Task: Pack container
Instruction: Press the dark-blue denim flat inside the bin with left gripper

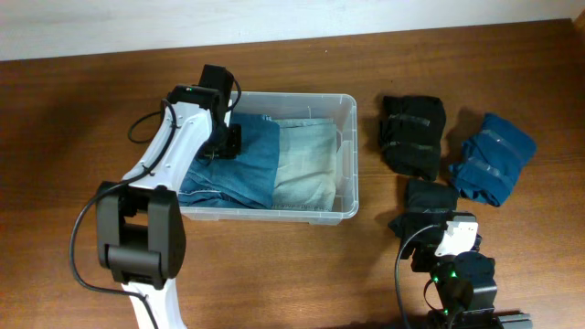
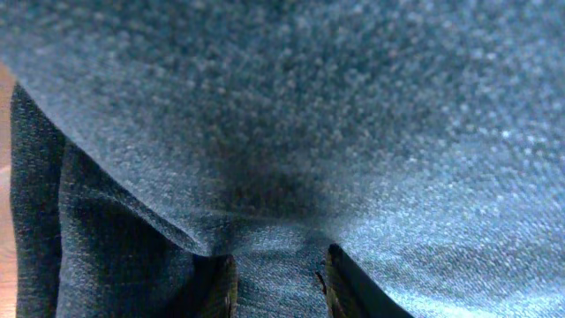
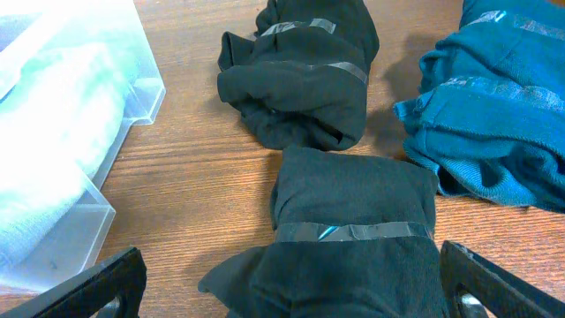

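Observation:
The clear container point(image 1: 345, 155) stands left of centre. In it lie folded blue jeans point(image 1: 242, 164) on the left and pale jeans point(image 1: 306, 164) on the right. My left gripper point(image 1: 225, 143) is down inside the container, its fingers point(image 2: 281, 287) closed on a fold of the blue jeans point(image 2: 353, 132), which fill the left wrist view. My right gripper point(image 1: 430, 239) is open wide point(image 3: 291, 269), with its fingers on either side of a taped black cloth bundle point(image 1: 430, 203) point(image 3: 353, 203) on the table.
A second taped black bundle point(image 1: 412, 134) point(image 3: 300, 75) and a teal bundle point(image 1: 494, 160) point(image 3: 494, 115) lie right of the container. The container's corner point(image 3: 132, 97) shows at the left of the right wrist view.

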